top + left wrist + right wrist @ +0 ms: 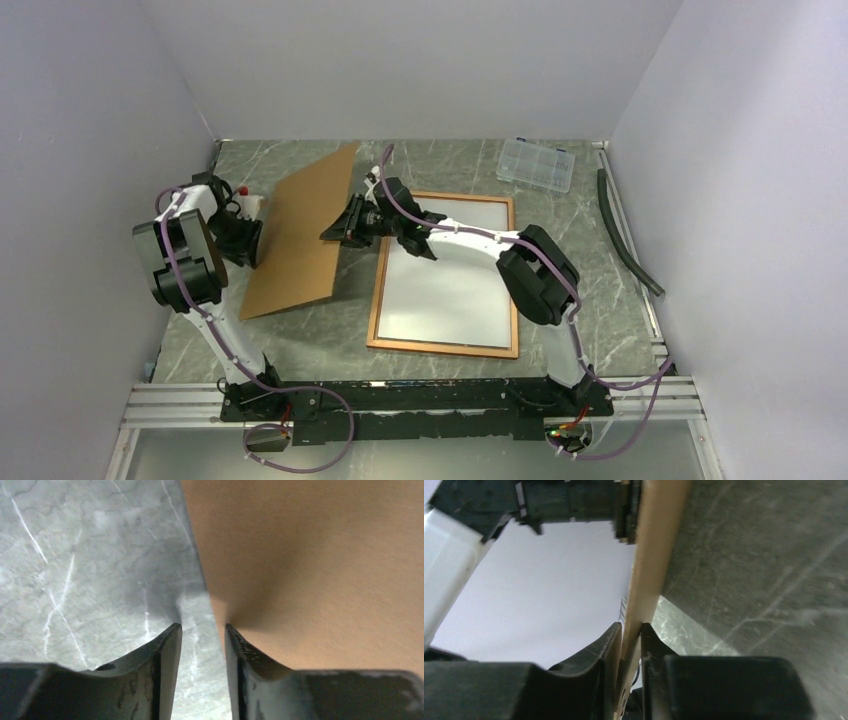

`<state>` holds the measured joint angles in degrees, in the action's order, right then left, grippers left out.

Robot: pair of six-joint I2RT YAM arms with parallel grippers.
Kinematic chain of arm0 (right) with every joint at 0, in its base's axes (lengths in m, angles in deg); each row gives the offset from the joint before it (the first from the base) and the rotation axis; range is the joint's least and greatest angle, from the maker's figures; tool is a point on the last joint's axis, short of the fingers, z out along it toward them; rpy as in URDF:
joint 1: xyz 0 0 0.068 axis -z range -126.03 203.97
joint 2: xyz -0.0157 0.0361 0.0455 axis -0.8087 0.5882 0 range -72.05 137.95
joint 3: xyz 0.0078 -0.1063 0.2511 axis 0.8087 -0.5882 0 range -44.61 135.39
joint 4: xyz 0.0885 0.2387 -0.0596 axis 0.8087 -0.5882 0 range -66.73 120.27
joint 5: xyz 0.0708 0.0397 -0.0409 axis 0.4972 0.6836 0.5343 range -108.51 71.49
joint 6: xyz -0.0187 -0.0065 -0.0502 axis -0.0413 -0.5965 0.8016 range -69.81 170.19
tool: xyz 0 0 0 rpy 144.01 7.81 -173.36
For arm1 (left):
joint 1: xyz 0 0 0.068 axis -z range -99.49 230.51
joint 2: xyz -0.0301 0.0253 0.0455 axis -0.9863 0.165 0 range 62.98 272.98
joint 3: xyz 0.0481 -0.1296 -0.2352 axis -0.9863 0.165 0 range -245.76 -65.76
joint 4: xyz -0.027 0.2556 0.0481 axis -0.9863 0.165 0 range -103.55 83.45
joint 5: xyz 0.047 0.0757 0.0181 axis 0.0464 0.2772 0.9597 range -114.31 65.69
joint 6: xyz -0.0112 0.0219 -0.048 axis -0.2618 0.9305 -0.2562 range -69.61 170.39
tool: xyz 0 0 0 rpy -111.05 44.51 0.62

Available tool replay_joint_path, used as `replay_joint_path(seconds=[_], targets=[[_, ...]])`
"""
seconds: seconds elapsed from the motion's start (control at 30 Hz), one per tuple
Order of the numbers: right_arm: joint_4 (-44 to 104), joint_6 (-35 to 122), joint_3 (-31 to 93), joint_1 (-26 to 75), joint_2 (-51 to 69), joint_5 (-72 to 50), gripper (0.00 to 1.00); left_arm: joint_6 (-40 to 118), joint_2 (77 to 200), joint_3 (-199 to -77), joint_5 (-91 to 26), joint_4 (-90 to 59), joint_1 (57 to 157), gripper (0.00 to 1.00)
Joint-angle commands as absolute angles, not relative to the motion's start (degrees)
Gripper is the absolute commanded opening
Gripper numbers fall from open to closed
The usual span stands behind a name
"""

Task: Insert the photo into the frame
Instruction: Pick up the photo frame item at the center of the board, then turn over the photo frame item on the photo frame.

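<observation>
1. Thin, flat and matte brown: a backing board [300, 235], plain and rectangular, tilted up off the surface at 9 o'clock from the frame [440, 349].
2. For the frame, a slim reddish-orange wooden border, rectangular, lying flat just right of centre.
3. Inside that border, filled edge to edge by a smooth white sheet, taken for the photo [450, 290] lying plain back up; printed side out of sight.
4. At 1 o'clock from the frame, near the back wall, a clear plastic compartment box [537, 163]; at 3 o'clock, a curved black hose [628, 240] along the edge.
5. Underneath it all, a table [330, 335] patterned as grey-green marble with white veins; on three sides, plain pale walls [400, 60].
6. Right gripper [630, 627]: closing on the board's 3 o'clock edge, with the board seen edge-on between both fingers.
7. Left gripper [202, 627]: at the board's 9 o'clock edge, parted by a narrow gap with only marble showing in it; board just beside one finger [250, 655], unclear whether touching.
</observation>
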<state>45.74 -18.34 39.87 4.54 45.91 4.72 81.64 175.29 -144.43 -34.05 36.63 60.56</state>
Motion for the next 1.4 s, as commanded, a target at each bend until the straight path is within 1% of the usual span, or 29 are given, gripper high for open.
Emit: replay_joint_path(seconds=[0.0, 0.07, 0.1, 0.13, 0.17, 0.3, 0.37, 0.5, 0.67, 0.73, 0.8, 0.9, 1.0, 1.07, 1.2, 1.23, 1.3, 1.37], targets=[[42.50, -15.84, 43.98, 5.05, 41.67, 2.31, 0.12, 83.84, 168.77, -149.62, -43.65, 45.75, 61.42, 0.53], [41.48, -15.90, 44.82, 5.31, 41.16, 1.96, 0.05, 86.20, 164.21, -152.19, -49.32, 48.30, 61.40, 0.67], [40.40, -15.90, 45.56, 5.48, 41.01, 1.71, 0.02, 87.71, 161.70, -153.05, -52.08, 49.14, 61.47, 0.76], [39.49, -15.86, 46.21, 5.61, 40.81, 1.37, 0.00, 89.43, 159.01, -153.52, -54.76, 49.73, 61.53, 0.83], [38.79, -15.91, 46.79, 5.79, 40.65, 1.02, 0.00, 91.32, 156.54, -153.78, -57.76, 50.41, 61.68, 0.87], [35.67, -17.52, 49.90, 7.03, 39.90, -0.89, 0.00, 102.13, 145.81, -151.54, -67.50, 54.36, 63.14, 0.94], [33.17, -19.37, 52.01, 8.22, 39.70, -2.38, 0.00, 105.87, 139.55, -148.23, -66.87, 54.38, 67.46, 0.94], [29.80, -25.97, 56.03, 10.55, 39.51, -3.74, 0.00, 108.41, 130.00, -140.85, -63.20, 50.20, 73.84, 0.94], [22.09, -26.80, 64.98, 11.33, 39.83, -5.89, 0.00, 110.43, 124.26, -140.21, -63.40, 52.11, 76.77, 0.94], [23.41, -28.43, 64.53, 11.68, 39.03, -5.83, 0.00, 112.08, 122.21, -139.72, -62.92, 52.72, 77.24, 0.94], [25.45, -30.09, 63.24, 11.85, 38.25, -5.16, 0.00, 113.20, 118.59, -137.00, -61.49, 50.00, 77.63, 0.94], [27.90, -32.56, 61.03, 11.66, 37.47, -3.69, 0.00, 114.39, 112.37, -130.48, -57.78, 39.93, 77.94, 0.94], [30.75, -35.22, 57.14, 11.39, 36.20, -2.25, 0.00, 119.55, 106.97, -123.89, -56.19, 31.32, 78.04, 0.92], [33.42, -36.48, 54.73, 10.98, 35.00, -2.25, 0.00, 122.81, 104.54, -120.51, -56.12, 27.92, 78.11, 0.91], [34.90, -37.58, 52.99, 10.02, 34.02, -1.03, 0.00, 126.15, 100.88, -113.73, -53.62, 15.56, 78.22, 0.89], [35.12, -38.08, 52.74, 9.98, 33.92, -0.46, 0.00, 127.53, 100.49, -112.83, -52.63, 14.41, 78.21, 0.89], [35.81, -38.55, 51.81, 9.89, 33.10, -0.11, 0.00, 130.65, 100.89, -112.90, -50.62, 17.34, 78.21, 0.89], [36.71, -38.71, 50.79, 9.93, 32.06, -0.06, 0.00, 130.20, 101.58, -112.99, -48.42, 17.65, 78.22, 0.88]])
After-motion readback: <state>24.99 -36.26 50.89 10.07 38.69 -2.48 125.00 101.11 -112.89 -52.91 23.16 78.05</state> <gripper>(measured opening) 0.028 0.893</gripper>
